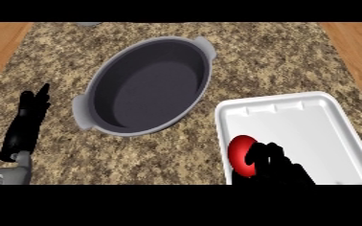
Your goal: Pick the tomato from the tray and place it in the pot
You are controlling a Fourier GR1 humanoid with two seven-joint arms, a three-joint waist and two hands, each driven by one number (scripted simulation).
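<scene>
While the right hand [277, 165] curls its fingers round the glossy red tomato [241, 154] in the white tray [297, 112], the oval grey pot [148, 86] sits on speckled granite.

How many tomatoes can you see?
1. The red tomato sits at the near left corner of the white tray, with the right hand curled against it. The hand could hide something behind it. The pot holds none.
</scene>
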